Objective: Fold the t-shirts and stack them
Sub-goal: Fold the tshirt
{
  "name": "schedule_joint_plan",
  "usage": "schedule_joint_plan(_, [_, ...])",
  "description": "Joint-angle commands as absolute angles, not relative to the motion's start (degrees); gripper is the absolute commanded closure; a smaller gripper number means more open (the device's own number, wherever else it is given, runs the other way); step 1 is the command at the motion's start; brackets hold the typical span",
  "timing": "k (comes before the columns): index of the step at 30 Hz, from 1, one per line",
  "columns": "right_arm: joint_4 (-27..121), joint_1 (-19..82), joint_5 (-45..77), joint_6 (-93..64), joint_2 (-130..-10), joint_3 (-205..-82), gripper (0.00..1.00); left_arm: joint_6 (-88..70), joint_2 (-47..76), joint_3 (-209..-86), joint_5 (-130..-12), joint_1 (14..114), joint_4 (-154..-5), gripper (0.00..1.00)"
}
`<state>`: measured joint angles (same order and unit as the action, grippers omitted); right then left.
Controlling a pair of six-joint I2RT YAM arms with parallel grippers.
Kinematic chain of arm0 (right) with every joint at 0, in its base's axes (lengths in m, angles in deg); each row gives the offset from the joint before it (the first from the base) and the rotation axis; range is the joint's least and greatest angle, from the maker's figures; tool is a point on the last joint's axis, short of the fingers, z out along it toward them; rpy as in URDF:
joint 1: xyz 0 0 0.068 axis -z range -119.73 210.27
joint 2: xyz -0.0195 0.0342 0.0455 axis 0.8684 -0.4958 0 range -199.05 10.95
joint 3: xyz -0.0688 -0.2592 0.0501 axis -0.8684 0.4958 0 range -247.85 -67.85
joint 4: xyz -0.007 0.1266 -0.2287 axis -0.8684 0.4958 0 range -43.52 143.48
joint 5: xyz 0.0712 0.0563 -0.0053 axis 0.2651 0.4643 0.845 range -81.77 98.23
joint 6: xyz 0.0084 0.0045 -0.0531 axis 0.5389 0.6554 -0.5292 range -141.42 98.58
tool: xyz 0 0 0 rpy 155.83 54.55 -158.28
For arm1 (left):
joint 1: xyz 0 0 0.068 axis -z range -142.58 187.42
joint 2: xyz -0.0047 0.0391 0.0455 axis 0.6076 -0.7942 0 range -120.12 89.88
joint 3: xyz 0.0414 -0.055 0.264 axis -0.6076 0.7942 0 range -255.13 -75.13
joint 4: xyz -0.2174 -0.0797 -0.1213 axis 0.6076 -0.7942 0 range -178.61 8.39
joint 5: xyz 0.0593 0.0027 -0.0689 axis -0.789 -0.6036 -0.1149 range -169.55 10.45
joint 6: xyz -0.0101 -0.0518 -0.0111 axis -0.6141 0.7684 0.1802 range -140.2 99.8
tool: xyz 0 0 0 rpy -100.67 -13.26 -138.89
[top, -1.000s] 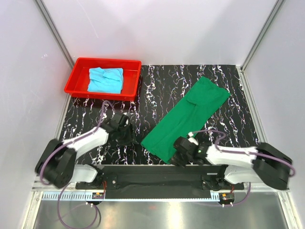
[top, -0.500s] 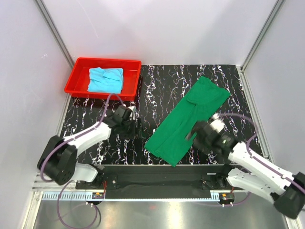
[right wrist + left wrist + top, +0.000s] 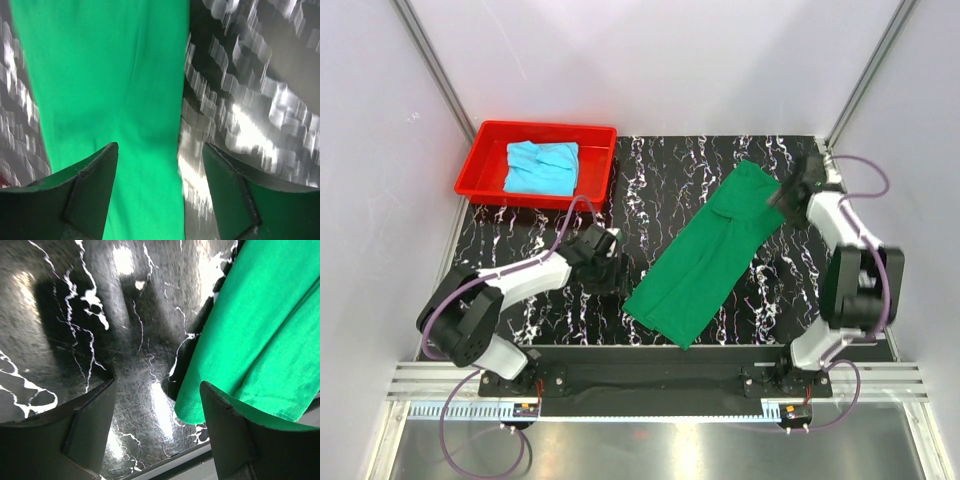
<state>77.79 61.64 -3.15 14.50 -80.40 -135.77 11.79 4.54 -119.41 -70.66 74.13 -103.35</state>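
Note:
A dark green t-shirt (image 3: 712,255), folded into a long strip, lies diagonally across the black marbled table (image 3: 660,170). A light cyan-blue t-shirt (image 3: 542,167) sits bunched in the red tray (image 3: 480,160) at the back left. My left gripper (image 3: 616,272) is open just left of the green strip's near corner. In the left wrist view the left gripper (image 3: 157,407) holds nothing, and the green t-shirt's (image 3: 265,330) hem lies by the right finger. My right gripper (image 3: 788,192), blurred, hovers over the strip's far end. It (image 3: 160,167) is open above the green t-shirt (image 3: 100,75).
White walls with metal posts close in the table at the back and on both sides. A black rail (image 3: 650,365) carrying the arm bases runs along the near edge. The red tray stands against the left wall.
Both grippers have opened. My right arm swung from the strip's near end up to its far right end. My left gripper slid right toward the strip's near corner.

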Motion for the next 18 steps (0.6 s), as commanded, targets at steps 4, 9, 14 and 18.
schedule_joint_plan(4, [71.3, 72.0, 5.7, 5.7, -98.1, -149.8, 0.34, 10.4, 3.0, -123.6, -71.5, 74.2, -102.4, 0.29])
schedule_joint_plan(9, [71.3, 73.5, 5.5, 3.7, -108.4, -158.6, 0.34, 10.4, -0.3, -123.7, -68.2, 74.2, -100.4, 0.35])
schedule_joint_plan(14, [69.4, 73.9, 8.0, 4.5, -114.1, -162.5, 0.34, 11.0, -2.1, -123.4, -65.2, 74.2, -98.7, 0.46])
schedule_joint_plan(18, [68.0, 74.0, 10.6, 2.8, -119.3, -167.3, 0.57, 11.1, -2.6, -122.8, -65.7, 74.2, -98.6, 0.75])
